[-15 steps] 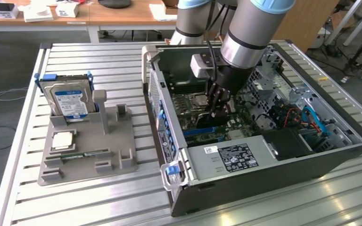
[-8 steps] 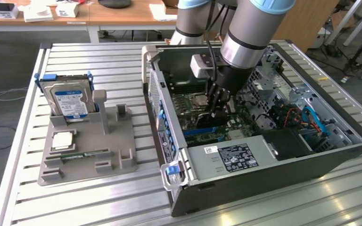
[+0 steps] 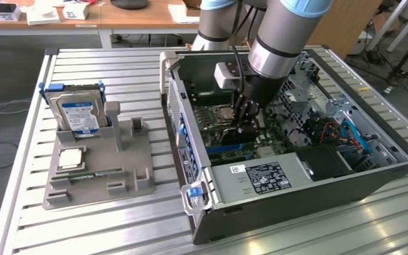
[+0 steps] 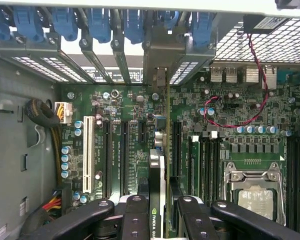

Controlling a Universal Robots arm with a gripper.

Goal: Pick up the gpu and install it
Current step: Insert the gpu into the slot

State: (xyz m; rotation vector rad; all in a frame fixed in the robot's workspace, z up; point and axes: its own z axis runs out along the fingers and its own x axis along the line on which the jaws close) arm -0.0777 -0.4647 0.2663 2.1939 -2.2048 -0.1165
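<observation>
Ribbed aluminium slats form the surface (image 3: pixel 119 223), dull and grooved. On the exterior view's left sits a grey moulded holder (image 3: pixel 136 175) carrying a blue-labelled silver hard drive (image 3: pixel 80 114). Right of it stands the open black steel computer case (image 3: pixel 374 180), with its green motherboard (image 4: pixel 135 100) exposed. Inside, the gripper (image 3: pixel 245 121) pinches the gpu (image 4: pixel 156 170) between black jointed fingers. The thin dark card is held edge-on over the long black slots (image 4: pixel 125 150), its silver bracket (image 4: pixel 162 80) toward the perforated rear wall. I cannot tell whether it is seated. If the card edge is slightly off the slot, pressing could jam or flex the board. The bracket could also snag on the rear frame.
</observation>
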